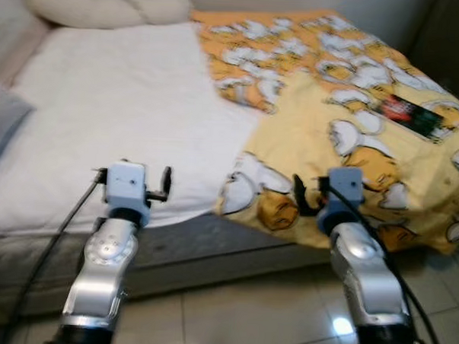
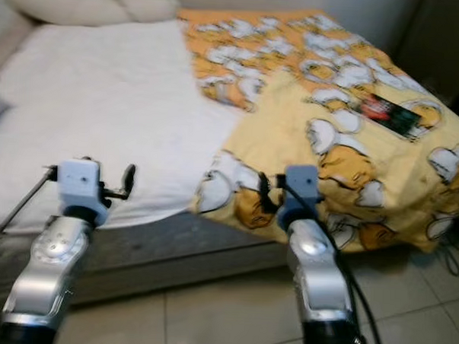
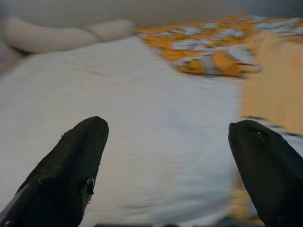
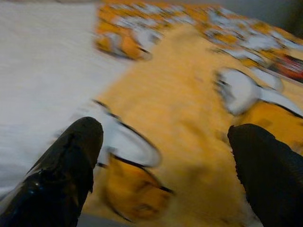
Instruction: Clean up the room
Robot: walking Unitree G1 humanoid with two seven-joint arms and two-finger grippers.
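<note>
Bedding is the job here, as far as I can judge — the yellow blanket printed with white and orange cartoon cats [image 1: 346, 116] lies rumpled over the robot's right half of the bed, one corner folded back near the middle, its front edge drooping over the side of the mattress. The white fitted sheet [image 1: 118, 114] is bare on the other half.

Looks like the approach step, nothing grabbed yet. The left gripper [image 3: 165, 142] is spread wide, holding nothing, hovering at the near edge of the sheet. The right gripper [image 4: 161, 142] is also spread and empty, right over the blanket's front edge. Next move probably calls for closing on that hanging edge with the right one and finding a second hold, so the blanket can be pulled flat — soft fabric, so it may slip or bunch.

A dark flat packet with red and green print [image 1: 409, 115] sits on the blanket toward the far right. A long cream bolster pillow [image 1: 107, 8] lies along the head end. Glossy beige tile floor [image 1: 231, 309] below, with black cables trailing by the arms.
</note>
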